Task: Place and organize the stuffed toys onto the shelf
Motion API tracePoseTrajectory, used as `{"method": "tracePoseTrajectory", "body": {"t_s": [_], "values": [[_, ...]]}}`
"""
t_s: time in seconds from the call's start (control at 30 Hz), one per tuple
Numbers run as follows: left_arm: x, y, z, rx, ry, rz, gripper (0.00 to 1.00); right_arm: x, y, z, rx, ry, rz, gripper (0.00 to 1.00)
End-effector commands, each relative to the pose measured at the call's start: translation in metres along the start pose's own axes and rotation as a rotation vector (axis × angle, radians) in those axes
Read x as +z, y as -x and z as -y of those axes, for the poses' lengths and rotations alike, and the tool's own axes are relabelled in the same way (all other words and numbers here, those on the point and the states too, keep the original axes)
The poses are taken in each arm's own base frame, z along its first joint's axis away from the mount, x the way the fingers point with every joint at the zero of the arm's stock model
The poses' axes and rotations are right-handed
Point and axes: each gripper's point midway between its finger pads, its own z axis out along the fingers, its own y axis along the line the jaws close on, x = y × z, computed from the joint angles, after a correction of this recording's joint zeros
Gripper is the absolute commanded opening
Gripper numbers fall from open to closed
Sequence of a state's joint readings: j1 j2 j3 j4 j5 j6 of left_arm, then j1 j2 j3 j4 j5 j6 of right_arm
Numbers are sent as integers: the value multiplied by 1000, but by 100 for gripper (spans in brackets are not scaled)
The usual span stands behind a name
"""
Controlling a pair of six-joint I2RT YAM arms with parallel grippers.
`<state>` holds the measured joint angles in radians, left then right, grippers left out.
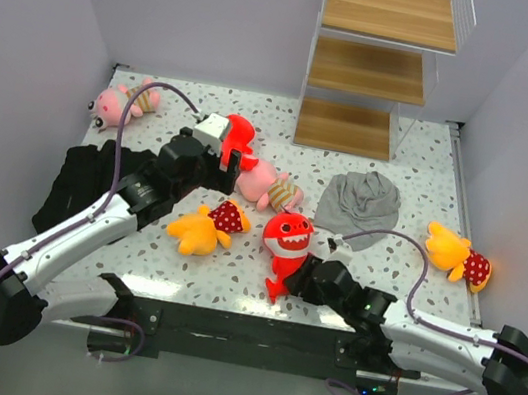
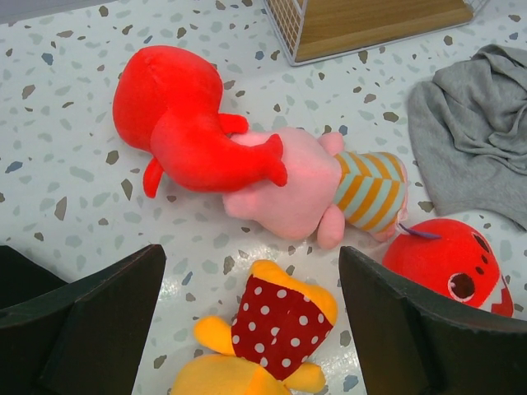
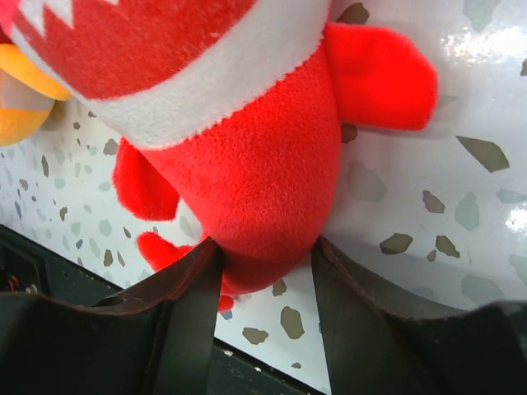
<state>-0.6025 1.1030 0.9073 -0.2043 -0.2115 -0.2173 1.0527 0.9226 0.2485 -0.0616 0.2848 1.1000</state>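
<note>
The shelf (image 1: 377,69) stands at the back, and its three boards are bare. My right gripper (image 1: 297,276) is shut on the lower body of a red-and-white toy (image 1: 288,234) that lies on the table. In the right wrist view both fingers (image 3: 198,288) press that toy (image 3: 247,164) from either side. My left gripper (image 1: 231,160) is open and empty, above a yellow-orange dotted toy (image 2: 276,325). Beyond it lie a pink striped toy (image 2: 313,185) and the second red toy (image 2: 177,123). Another pink toy (image 1: 117,104) lies at the back left, and another yellow-orange toy (image 1: 457,253) lies at the right.
A grey cloth (image 1: 360,201) lies in front of the shelf, next to the pink striped toy. A black cloth (image 1: 79,182) lies at the left under my left arm. White walls close in the table on the left, right and back.
</note>
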Motion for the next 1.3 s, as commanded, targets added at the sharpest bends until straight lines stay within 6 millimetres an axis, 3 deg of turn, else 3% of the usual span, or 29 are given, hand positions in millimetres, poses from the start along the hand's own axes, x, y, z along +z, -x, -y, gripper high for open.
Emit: {"method": "tracePoseTrajectory", "body": {"t_s": [0.0, 0.17, 0.23, 0.63, 0.73, 0.77, 0.83, 0.87, 0.9, 0.93, 1.07, 1.13, 1.2, 1.23, 1.27], "values": [[-4, 25, 2, -15, -6, 67, 92, -1, 7, -10, -7, 45, 30, 45], [-2, 23, 1, -13, 0, 62, 92, -16, 25, -16, -13, 16, 70, 7], [-2, 23, 1, -15, 0, 60, 92, -26, 36, -21, -3, 19, 100, 0], [-2, 23, -4, -15, 25, 61, 92, -91, 108, -62, -110, -55, 220, 0], [-2, 23, -4, -16, 31, 61, 92, -112, 140, -80, -221, -65, 290, 0], [-3, 23, -4, -16, 31, 62, 92, -128, 160, -96, -242, -53, 336, 0], [-2, 23, -5, -18, 32, 63, 92, -134, 178, -106, -354, -109, 360, 0], [-3, 23, -5, -18, 34, 61, 92, -153, 201, -123, -357, -99, 418, 0], [-3, 24, -5, -18, 33, 64, 92, -150, 208, -128, -431, -138, 424, 0], [-3, 23, -5, -17, 36, 60, 92, -165, 227, -144, -431, -124, 476, 0], [-3, 24, -4, -18, 29, 62, 92, -184, 287, -165, -545, -232, 615, 0], [-2, 22, -3, -19, 25, 60, 92, -189, 311, -188, -559, -169, 625, 0], [-1, 20, -2, -18, 19, 51, 92, -195, 341, -186, -562, -194, 655, 0], [-1, 21, -2, -16, 19, 50, 92, -212, 358, -196, -551, -170, 699, 0], [0, 20, -1, -15, 18, 47, 92, -206, 374, -191, -564, -217, 703, 0]]}}
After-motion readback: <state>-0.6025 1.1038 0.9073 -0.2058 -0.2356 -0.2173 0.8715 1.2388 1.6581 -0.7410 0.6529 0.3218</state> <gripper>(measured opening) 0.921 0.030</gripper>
